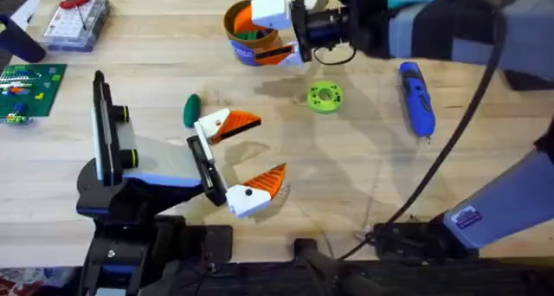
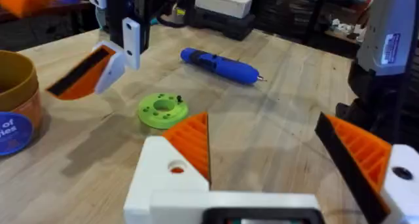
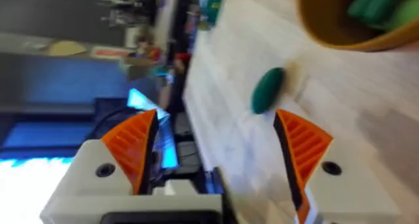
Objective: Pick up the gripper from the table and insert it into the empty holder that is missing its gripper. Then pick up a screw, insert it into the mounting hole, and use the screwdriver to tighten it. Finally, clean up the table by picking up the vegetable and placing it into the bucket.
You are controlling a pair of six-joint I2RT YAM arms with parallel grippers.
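The holder (image 1: 203,166), a flat black bar on my left arm, carries an orange wedge finger with a white block at each end (image 1: 229,123) (image 1: 258,190). Together they form my left gripper (image 1: 262,151) (image 2: 262,139), open and empty. The dark green vegetable (image 1: 191,110) (image 3: 268,90) lies on the table just beyond it. My right gripper (image 1: 253,38) (image 3: 216,152) is open and empty at the orange bucket (image 1: 238,45) (image 2: 13,99), which holds green pieces. The blue screwdriver (image 1: 415,97) (image 2: 219,63) lies at the right. I cannot make out a screw.
A lime-green ring disc (image 1: 325,97) (image 2: 162,111) lies between bucket and screwdriver. A tall black plate with yellow-ringed knobs (image 1: 104,127) stands at the left. A clear box (image 1: 74,19) and a green board (image 1: 30,88) are at the far left.
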